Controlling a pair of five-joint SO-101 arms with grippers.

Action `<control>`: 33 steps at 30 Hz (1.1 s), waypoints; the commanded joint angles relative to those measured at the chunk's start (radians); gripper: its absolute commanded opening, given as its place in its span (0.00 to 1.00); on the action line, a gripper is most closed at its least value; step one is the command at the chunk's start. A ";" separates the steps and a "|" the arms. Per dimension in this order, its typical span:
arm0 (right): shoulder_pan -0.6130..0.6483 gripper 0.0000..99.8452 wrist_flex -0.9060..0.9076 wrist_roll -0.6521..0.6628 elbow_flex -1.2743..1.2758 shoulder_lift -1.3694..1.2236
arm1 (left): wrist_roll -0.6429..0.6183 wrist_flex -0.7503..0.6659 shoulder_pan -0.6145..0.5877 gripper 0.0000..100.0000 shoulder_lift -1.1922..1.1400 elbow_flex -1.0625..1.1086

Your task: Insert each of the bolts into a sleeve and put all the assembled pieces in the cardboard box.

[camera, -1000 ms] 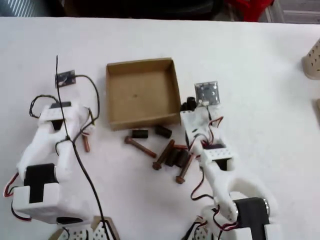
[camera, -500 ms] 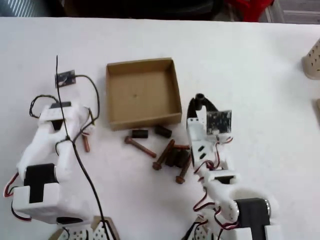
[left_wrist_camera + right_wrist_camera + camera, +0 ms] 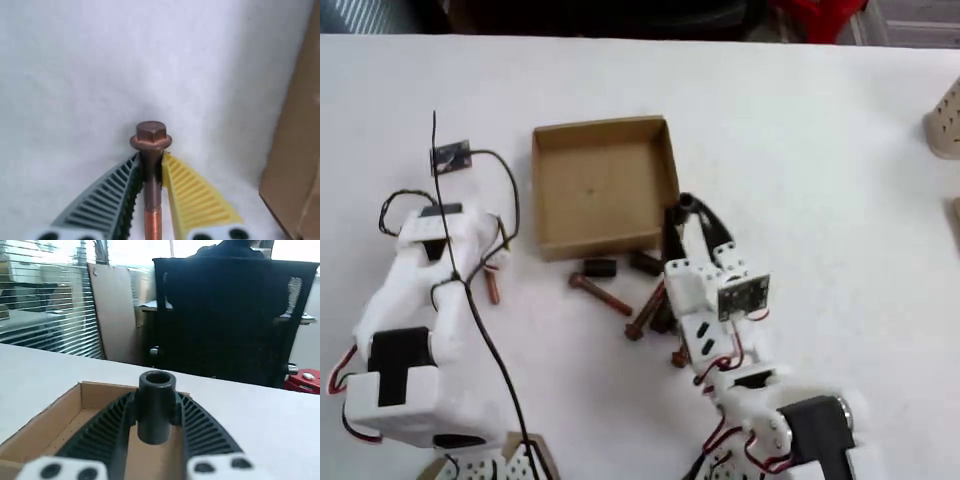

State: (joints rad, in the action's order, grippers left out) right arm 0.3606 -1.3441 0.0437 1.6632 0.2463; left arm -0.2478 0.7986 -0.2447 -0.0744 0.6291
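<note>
Right wrist view first: the right gripper (image 3: 155, 412) is clamped on a dark sleeve (image 3: 155, 390), held upright with its bore facing up. Just below its fingertips sits the cardboard box (image 3: 102, 392). Back beside its wrist (seen from the high view), loose bolts (image 3: 601, 294) and sleeves (image 3: 599, 268) lie on the table (image 3: 840, 150). The left gripper (image 3: 150, 159) pinches a copper bolt (image 3: 151, 136) by the shank, with the head past its tips.

Bolts (image 3: 601, 294) and sleeves (image 3: 599, 268) lie before the cardboard box (image 3: 603, 240).
</note>
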 commanded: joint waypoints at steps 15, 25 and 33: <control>0.294 0.01 -0.403 -0.057 -0.025 -0.493 | 0.009 -0.026 -0.010 0.02 0.008 -0.043; 0.380 0.01 -0.401 -0.057 -0.021 -0.483 | 0.011 -0.026 -0.010 0.02 0.010 -0.043; 0.383 0.01 -0.406 -0.057 -0.058 -0.625 | 0.034 -0.012 -0.076 0.02 0.033 -0.057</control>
State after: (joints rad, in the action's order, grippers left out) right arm 0.7319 -1.7215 -0.0054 1.6141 -0.3506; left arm -0.2478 0.7986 -0.2708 -0.0744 0.6291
